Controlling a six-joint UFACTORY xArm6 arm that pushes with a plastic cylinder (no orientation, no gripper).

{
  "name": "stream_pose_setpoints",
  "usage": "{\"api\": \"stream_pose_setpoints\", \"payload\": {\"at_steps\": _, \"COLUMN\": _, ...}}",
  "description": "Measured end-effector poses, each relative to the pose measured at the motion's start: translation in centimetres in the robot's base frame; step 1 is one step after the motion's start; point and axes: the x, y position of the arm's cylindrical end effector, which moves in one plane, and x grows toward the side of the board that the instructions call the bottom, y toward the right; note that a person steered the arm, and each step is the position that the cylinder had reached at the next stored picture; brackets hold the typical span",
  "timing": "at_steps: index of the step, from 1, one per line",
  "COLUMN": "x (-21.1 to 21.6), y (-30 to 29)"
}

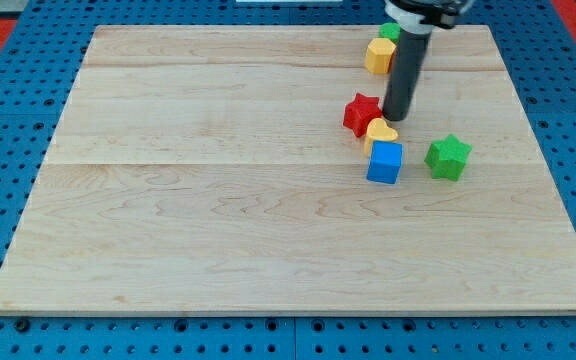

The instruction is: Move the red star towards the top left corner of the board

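Observation:
The red star (361,113) lies on the wooden board (218,200), right of centre in the upper half. My tip (396,119) stands just to the star's right, close to it, and just above a small yellow block (380,131), possibly a heart. A blue cube (385,162) sits directly below the yellow block, touching it. The rod rises from the tip toward the view's top.
A green star (448,156) lies right of the blue cube. A yellow block (378,55) sits near the board's top edge, left of the rod, with a green block (390,32) behind it, partly hidden. Blue pegboard surrounds the board.

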Motion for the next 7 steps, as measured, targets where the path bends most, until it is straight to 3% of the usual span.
{"api": "stream_pose_setpoints", "payload": {"at_steps": 1, "x": 0.8, "y": -7.4}}
{"api": "stream_pose_setpoints", "payload": {"at_steps": 2, "x": 3.2, "y": -5.7}}
{"api": "stream_pose_setpoints", "payload": {"at_steps": 3, "x": 3.3, "y": -11.9}}
{"api": "stream_pose_setpoints", "payload": {"at_steps": 4, "x": -0.6, "y": -15.5}}
{"api": "stream_pose_setpoints", "payload": {"at_steps": 6, "x": -3.8, "y": -10.9}}
{"api": "stream_pose_setpoints", "payload": {"at_steps": 7, "x": -7.4, "y": -12.5}}
